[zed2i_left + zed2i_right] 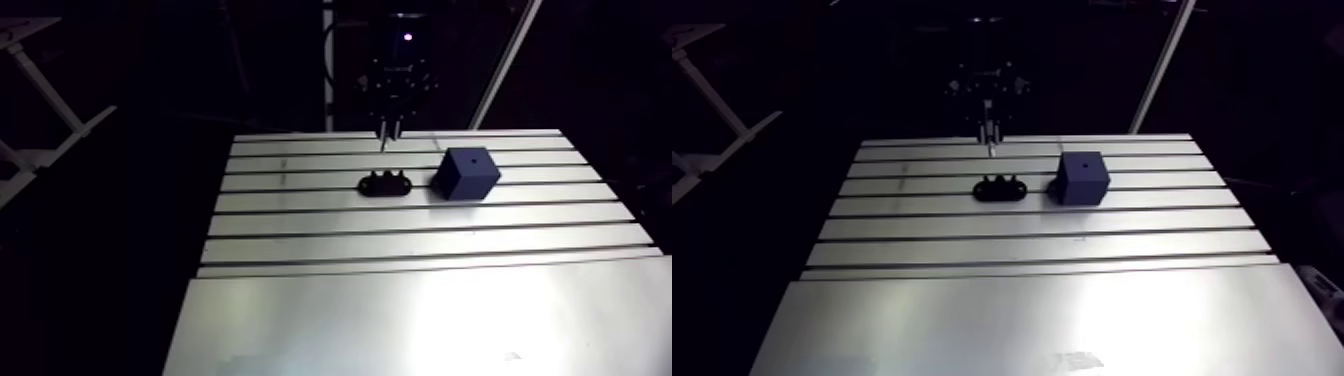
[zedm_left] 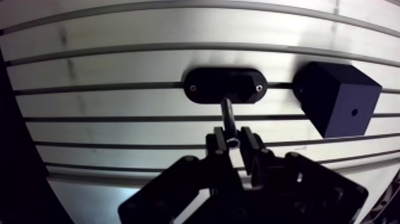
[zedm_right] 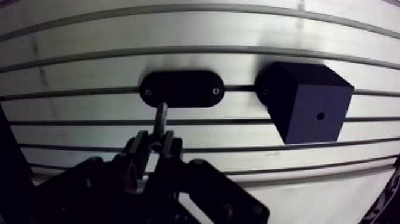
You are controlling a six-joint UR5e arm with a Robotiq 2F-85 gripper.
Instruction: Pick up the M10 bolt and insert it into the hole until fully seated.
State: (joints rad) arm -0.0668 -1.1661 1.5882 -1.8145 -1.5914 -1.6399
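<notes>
You see one bolt (image 2: 227,114) clamped between the two fingers (image 2: 219,143), pointing down at the desk (image 1: 400,300), upper centre of the arm view. Just below it sit one black holder (image 1: 386,184) and, to its right, one blue cube (image 1: 466,172) with one hole (image 1: 471,158).

I'm looking at the bench (image 1: 420,300) from my station. It is slotted aluminium, with grooves running from 9 o'clock to 3 o'clock across the far half and a smooth surface at the 6 o'clock end. A black oval holder (image 1: 386,184) lies flat on it, toward 12 o'clock from the bench's middle, over one groove. The wrist view shows me a small screw (image 2: 192,89) near each rounded end. The arm view shows low bumps along its top.
</notes>
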